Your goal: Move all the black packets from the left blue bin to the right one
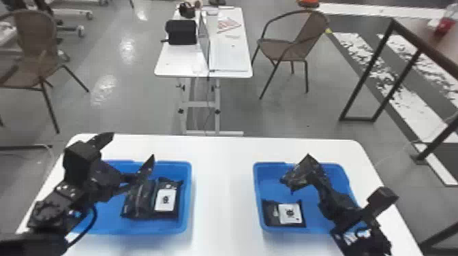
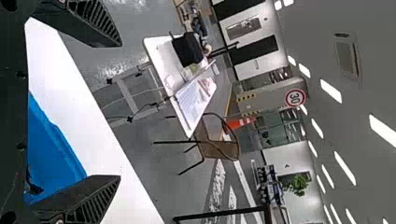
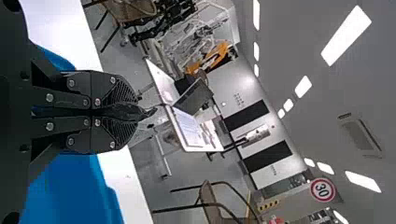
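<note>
Black packet (image 1: 295,176), glossy and creased, in right gripper (image 1: 314,169).

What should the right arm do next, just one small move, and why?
Probably lower the right gripper slightly and open it: its fingers are shut on a black packet over the right blue bin, where another packet lies.

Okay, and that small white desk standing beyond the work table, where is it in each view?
Head view: the white desk is near the top, about the middle.
Left wrist view: the desk is beyond the open left gripper.
Right wrist view: the desk is beyond the right gripper.
Shared landmark: the brown chair beside the desk.
</note>
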